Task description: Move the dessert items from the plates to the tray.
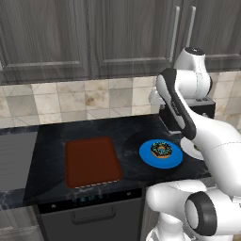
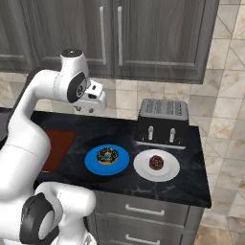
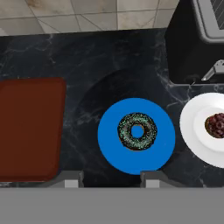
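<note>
The chocolate ring donut [image 3: 129, 141] with teal and orange sprinkles lies in the middle of the bright blue plate [image 3: 111, 151]. To its right, the smaller dark-brown speckled sweet [image 2: 156, 162] rests on the white plate [image 2: 142, 168]. The reddish-brown tray [image 1: 92, 161] lies flat on the dark counter, left of the blue plate, with nothing on it. My gripper [image 3: 113, 180] hangs open high above the counter, roughly over the blue plate's near side, holding nothing. In the right base view the gripper [image 2: 84, 110] hovers well above the plates. The arm hides part of the white plate [image 1: 190, 151] in the left base view.
A black toaster [image 2: 161, 123] stands behind the white plate against the tiled wall. Dark cabinets hang above. The counter's front edge runs just below the plates, with a dishwasher panel [image 1: 89, 212] under it. Bare dark counter lies between tray and blue plate.
</note>
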